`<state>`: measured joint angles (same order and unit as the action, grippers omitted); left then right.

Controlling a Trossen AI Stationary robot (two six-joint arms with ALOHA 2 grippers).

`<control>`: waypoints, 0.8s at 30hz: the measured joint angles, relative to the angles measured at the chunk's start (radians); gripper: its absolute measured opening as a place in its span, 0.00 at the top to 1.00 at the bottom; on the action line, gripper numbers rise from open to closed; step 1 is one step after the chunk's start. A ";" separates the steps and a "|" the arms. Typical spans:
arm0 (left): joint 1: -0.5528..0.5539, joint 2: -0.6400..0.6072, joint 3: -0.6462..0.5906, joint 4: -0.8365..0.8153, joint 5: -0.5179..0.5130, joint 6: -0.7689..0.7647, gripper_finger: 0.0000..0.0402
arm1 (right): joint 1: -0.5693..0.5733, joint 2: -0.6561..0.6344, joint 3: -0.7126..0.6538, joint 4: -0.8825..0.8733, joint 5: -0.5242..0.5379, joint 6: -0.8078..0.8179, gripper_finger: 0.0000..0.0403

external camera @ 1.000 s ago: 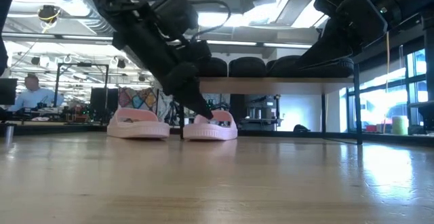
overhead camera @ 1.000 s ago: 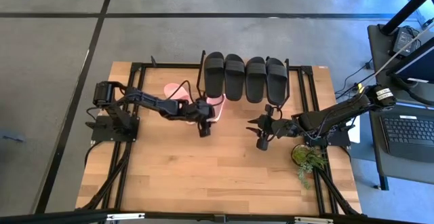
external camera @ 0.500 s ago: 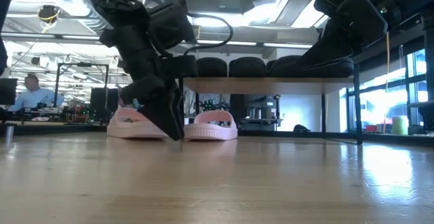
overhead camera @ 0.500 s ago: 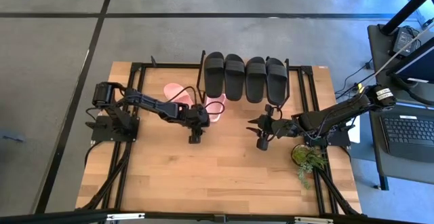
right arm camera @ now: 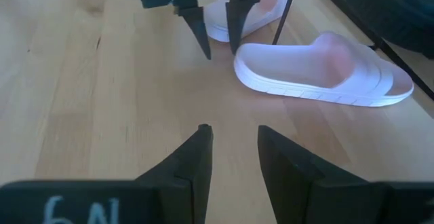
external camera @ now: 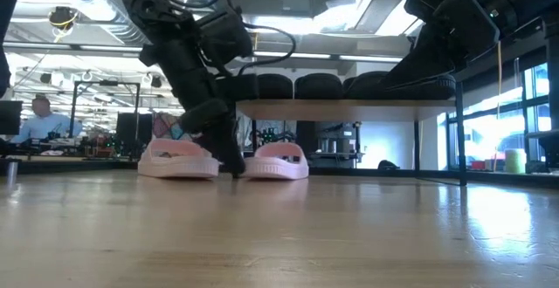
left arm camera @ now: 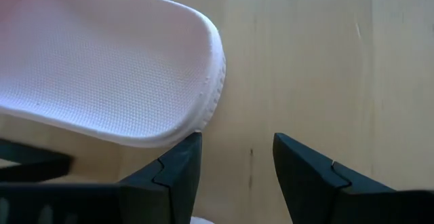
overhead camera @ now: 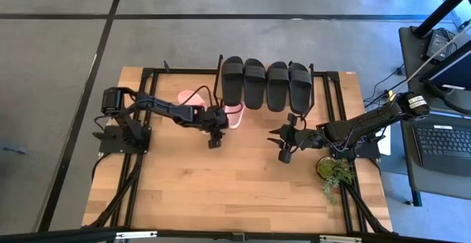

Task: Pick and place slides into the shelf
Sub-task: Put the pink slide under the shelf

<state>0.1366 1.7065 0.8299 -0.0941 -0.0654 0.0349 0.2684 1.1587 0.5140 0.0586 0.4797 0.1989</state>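
Note:
Four black slides (overhead camera: 265, 85) lie side by side on the shelf (external camera: 349, 109), soles on its light top board. One pink slide (overhead camera: 234, 115) rests flat on the table by the shelf's left front leg, and the other pink slide (overhead camera: 193, 97) lies farther left. My left gripper (overhead camera: 213, 141) is open, pointing down at the table, low between the two pink slides (external camera: 229, 161). Its fingers stand just off the rounded end (left arm camera: 203, 81) of the nearer pink slide. My right gripper (overhead camera: 283, 146) waits open, right of centre, above bare wood (right arm camera: 234, 139). My left gripper has one fingertip (left arm camera: 193, 142) right beside the rounded end rim (left arm camera: 196, 119) of the pink slide, coming from above. I cannot tell whether it touches. The slide lies flat on the table, outside the gap between the fingers.
The shelf's thin black legs (right arm camera: 288, 7) stand close behind the pink slides. A small potted plant (overhead camera: 335, 173) sits by the right arm's base. A laptop (overhead camera: 441, 140) is on a side desk off the table. Bare wood fills the near half of the table (overhead camera: 235, 199).
My left gripper drew back from the nearer pink slide toward the table's left and near edge, then came partway back to that slide's end. It has stayed low and open. The right arm has kept still.

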 joint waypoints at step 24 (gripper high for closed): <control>0.001 -0.023 -0.001 0.035 0.035 -0.004 0.57 | 0.000 0.000 0.000 -0.003 0.000 -0.023 0.70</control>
<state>0.1381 1.6835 0.8290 -0.0591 -0.0307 0.0312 0.2687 1.1587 0.5137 0.0556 0.4800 0.1763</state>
